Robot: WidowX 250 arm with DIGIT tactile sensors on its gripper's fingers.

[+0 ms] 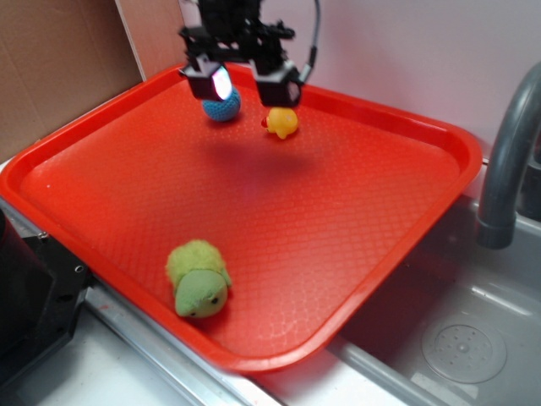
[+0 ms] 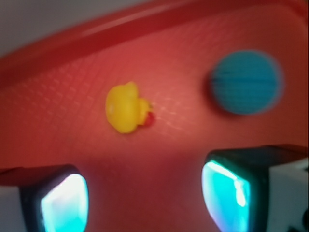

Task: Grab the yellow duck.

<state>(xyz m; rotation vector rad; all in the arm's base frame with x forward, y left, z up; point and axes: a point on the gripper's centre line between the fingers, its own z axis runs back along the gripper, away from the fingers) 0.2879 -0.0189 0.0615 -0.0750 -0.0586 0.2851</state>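
Observation:
The yellow duck [image 1: 282, 123] sits on the red tray [image 1: 338, 220] near its far rim, red beak to the left. In the wrist view the yellow duck [image 2: 125, 107] lies ahead of the fingers, left of centre, apart from them. My gripper [image 1: 247, 83] hangs open above the tray's far end, its two glowing pads [image 2: 65, 202] spread wide with only bare tray between them. One finger hangs just above the duck, the other in front of the blue ball [image 1: 221, 106].
The blue crocheted ball [image 2: 246, 82] rests a short way from the duck. A green plush turtle [image 1: 199, 278] lies near the tray's front edge. A grey faucet [image 1: 507, 161] and sink basin [image 1: 456, 338] are to the right; cardboard stands at back left.

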